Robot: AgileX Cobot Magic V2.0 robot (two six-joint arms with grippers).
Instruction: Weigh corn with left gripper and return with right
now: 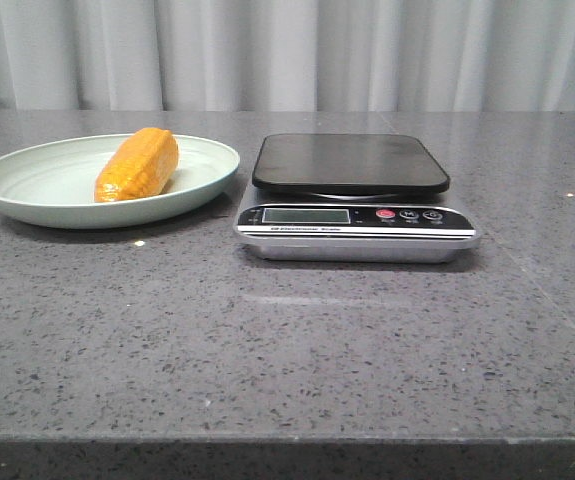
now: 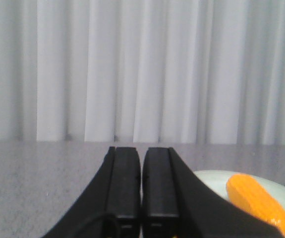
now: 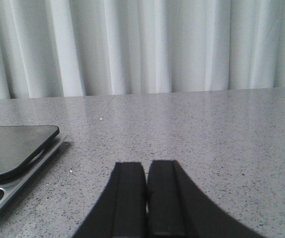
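The orange-yellow corn [image 1: 138, 164] lies on a pale green plate [image 1: 27, 180] at the left of the table. It also shows in the left wrist view [image 2: 256, 201], on the plate [image 2: 209, 179]. A kitchen scale [image 1: 352, 195] with a black platform stands right of the plate, nothing on it; its edge shows in the right wrist view [image 3: 13, 148]. My left gripper [image 2: 141, 151] is shut and empty, low over the table, apart from the corn. My right gripper [image 3: 147, 166] is shut and empty, beside the scale. Neither gripper shows in the front view.
The grey speckled table [image 1: 287, 340] stretches bare in front of the plate and scale, with its front edge near the bottom of the front view. A pale curtain [image 1: 287, 50] hangs behind the table.
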